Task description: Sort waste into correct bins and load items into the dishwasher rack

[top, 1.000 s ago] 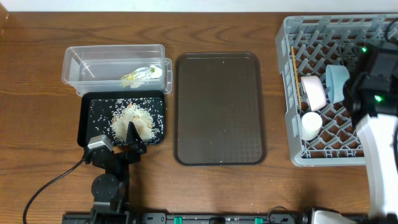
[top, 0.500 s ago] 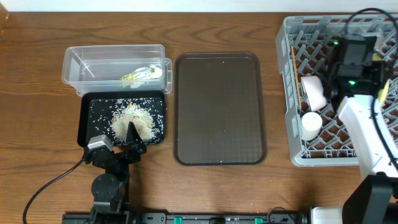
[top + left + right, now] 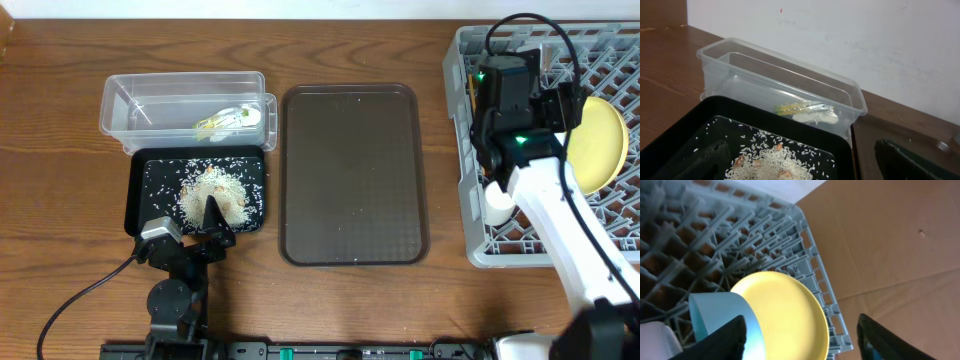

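Note:
The yellow plate stands on edge in the grey dishwasher rack, beside the light blue bowl. My right gripper hangs over them, open, its fingers apart to the left of the plate and not touching it. A white cup and chopsticks also sit in the rack. The wrapper lies in the clear tub. Rice is heaped in the black tray. My left gripper rests open at that tray's near edge.
A large dark brown serving tray lies between the bins and the rack. My right arm crosses the rack's near left part. A cable trails from the left gripper over the table's near left.
My right arm swung left and farther back across the rack. Its jaws opened, and the yellow plate now shows, standing in the rack. The left arm stayed still.

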Controlling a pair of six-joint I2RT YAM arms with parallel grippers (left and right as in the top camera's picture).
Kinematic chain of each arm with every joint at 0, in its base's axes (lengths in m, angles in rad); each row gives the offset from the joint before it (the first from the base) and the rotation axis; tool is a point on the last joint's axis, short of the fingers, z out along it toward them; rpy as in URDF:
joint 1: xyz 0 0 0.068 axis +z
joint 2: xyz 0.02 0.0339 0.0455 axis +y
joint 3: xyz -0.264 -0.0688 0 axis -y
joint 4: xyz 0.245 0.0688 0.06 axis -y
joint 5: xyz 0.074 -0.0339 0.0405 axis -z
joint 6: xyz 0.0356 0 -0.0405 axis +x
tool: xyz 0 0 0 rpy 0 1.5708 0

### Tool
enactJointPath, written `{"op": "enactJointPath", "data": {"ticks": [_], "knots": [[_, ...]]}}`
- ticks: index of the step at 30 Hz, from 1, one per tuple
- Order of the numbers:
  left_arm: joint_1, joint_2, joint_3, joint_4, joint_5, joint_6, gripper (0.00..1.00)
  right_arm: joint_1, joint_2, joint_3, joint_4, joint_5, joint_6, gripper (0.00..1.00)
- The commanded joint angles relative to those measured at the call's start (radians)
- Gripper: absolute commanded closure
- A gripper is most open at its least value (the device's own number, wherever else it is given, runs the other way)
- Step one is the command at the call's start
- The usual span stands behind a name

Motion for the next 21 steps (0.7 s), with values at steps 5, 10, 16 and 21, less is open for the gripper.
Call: {"op": "enactJointPath", "data": {"ticks": [5, 10, 16, 21], "knots": [[0.007, -0.001, -0.03, -0.018, -0.001, 0.01, 0.05, 0.003, -0.178, 0.003, -0.213, -0.389, 0.288, 0.79], [0.007, -0.001, -0.03, -0.017, -0.001, 0.01, 0.05, 0.016, -0.202, 0.003, -0.399, -0.932, 0.41, 0.89], [0.007, -0.001, -0.03, -0.017, -0.001, 0.01, 0.05, 0.135, -0.204, 0.003, -0.467, -1.372, 0.425, 0.77], [0.007, -0.001, -0.03, -0.018, -0.001, 0.01, 0.05, 0.295, -0.271, 0.003, -0.461, -1.307, 0.424, 0.73]]}}
